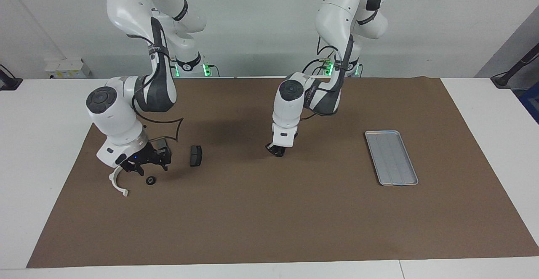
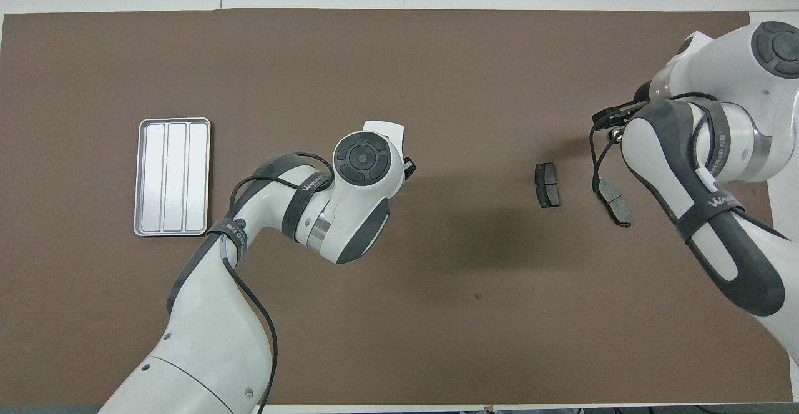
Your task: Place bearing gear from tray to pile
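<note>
Our right gripper [image 1: 148, 168] hangs open and empty over the bearing gear [image 1: 149, 180], lying by the pile's white bracket [image 1: 117, 183]. The left gripper [image 1: 276, 149] waits mid-mat; we cannot tell its state. We judge the placing done, with only retreat left.

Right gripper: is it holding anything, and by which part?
Nothing is held. The right gripper hangs open above the gear, which lies loose on the mat.

Silver-grey ribbed tray [image 1: 391, 158]; brown mat [image 1: 269, 220]; dark grey pads [image 1: 196, 155]; white bracket [image 1: 117, 183]; black gear [image 1: 150, 180].
</note>
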`<state>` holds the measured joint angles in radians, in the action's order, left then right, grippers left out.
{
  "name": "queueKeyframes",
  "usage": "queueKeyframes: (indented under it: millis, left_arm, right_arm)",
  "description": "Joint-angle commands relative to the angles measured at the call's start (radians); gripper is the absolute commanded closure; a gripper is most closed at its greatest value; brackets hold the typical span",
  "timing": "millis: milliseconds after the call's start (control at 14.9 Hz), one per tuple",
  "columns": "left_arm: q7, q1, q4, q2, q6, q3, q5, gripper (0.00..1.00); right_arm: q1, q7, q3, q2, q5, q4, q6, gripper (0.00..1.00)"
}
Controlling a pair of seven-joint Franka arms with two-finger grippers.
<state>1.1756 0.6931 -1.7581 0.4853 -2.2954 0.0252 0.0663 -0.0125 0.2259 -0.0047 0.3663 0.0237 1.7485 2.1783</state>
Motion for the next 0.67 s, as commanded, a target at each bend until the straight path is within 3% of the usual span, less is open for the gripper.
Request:
queueKeyframes:
  millis: [0,67,335,602]
  left_arm:
    - [0.010,0.019,0.017,0.010,0.014,0.019,0.004,0.06]
    - [0.010,0.017,0.023,0.010,0.034,0.019,0.004,0.00]
    - [0.001,-0.001,0.031,-0.050,0.128,0.025,0.004,0.00]
    - [-0.010,-0.079,0.020,-0.134,0.178,0.033,0.003,0.00]
  right_arm:
    - [-0.020,0.026,0.009,0.000,0.002,0.013,0.021,0.19]
    - [-0.018,0.023,0.009,0.000,0.002,0.013,0.021,0.19]
    - [0.017,-0.061,0.009,-0.004,0.010,0.013,0.005,0.19]
    - [0.164,-0.293,0.008,-0.026,0.005,0.012,-0.054,0.21]
